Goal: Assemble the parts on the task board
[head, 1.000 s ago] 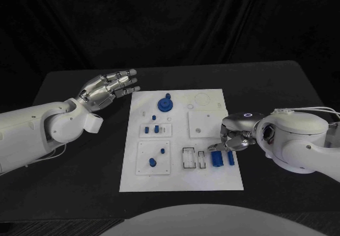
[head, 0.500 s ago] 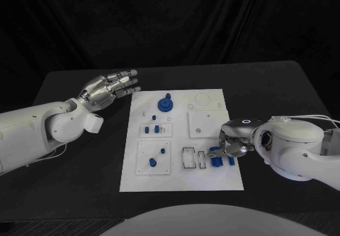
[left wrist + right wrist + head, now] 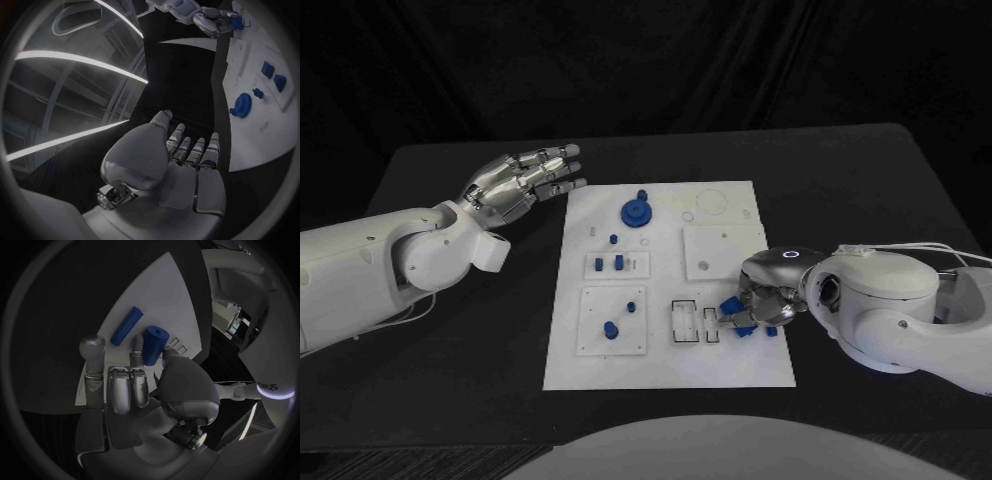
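Right hand (image 3: 764, 300): we log it over the near right part of the task board (image 3: 733, 372), fingers curled down. In the right wrist view its thumb and fingers (image 3: 136, 356) close on a thick blue cylinder (image 3: 152, 345), which it holds tilted above the white surface. A slimmer blue rod (image 3: 127, 326) lies flat on the board just beside the held piece, apart from the fingers. In the head view we can make out only small blue patches at the fingertips, so we cannot tell more of the held piece there.

Left hand (image 3: 519, 180): we log it raised off the far left corner of the board, over the black bench (image 3: 459, 350), fingers straight and a little spread, holding nothing. The left wrist view shows the same hand (image 3: 181, 160) flat and unoccupied beside the board's edge.

Items on the task board, outward from the right hand:
- two narrow rectangular slots (image 3: 684, 321), just left of the right hand
- white square plate (image 3: 714, 251), far of the right hand
- near left plate with two small blue parts (image 3: 610, 327)
- middle left plate with a pair of short blue blocks (image 3: 609, 264)
- blue round gear-like disc (image 3: 638, 212) at the far end, a small blue knob touching its far edge
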